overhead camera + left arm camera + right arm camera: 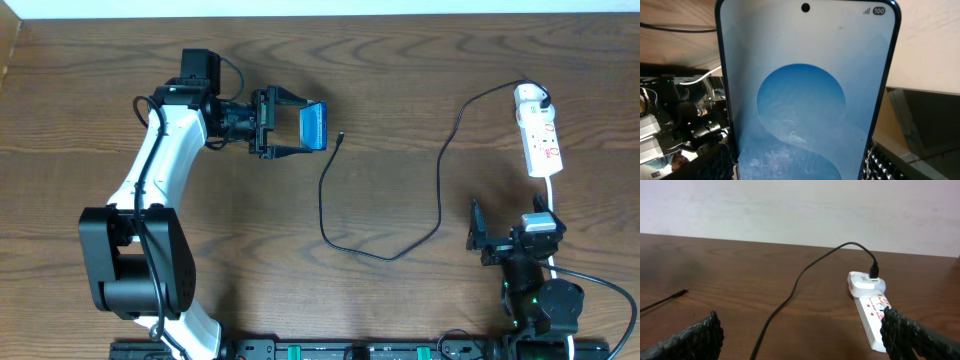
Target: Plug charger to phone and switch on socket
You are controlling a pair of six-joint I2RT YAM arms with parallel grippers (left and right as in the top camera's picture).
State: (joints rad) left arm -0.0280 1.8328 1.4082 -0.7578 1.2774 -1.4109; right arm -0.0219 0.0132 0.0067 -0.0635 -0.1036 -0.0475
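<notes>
The phone (314, 127), its screen bright blue, sits between the fingers of my left gripper (305, 126), which is shut on its two long edges. In the left wrist view the phone (800, 85) fills the frame, with the left gripper (800, 170) clamped at its lower end. The charger cable (440, 190) loops over the table, and its connector tip (341, 137) lies free just right of the phone. Its white plug (530, 97) sits in the socket (541, 140) at the far right. My right gripper (513, 212) is open near the front edge, short of the socket (872, 317).
The socket's thick white cord (553, 195) runs back past the right arm. The wooden table (400, 60) ends at a pale wall (790, 205) at the far side. The left arm's white link (150, 170) crosses the left half.
</notes>
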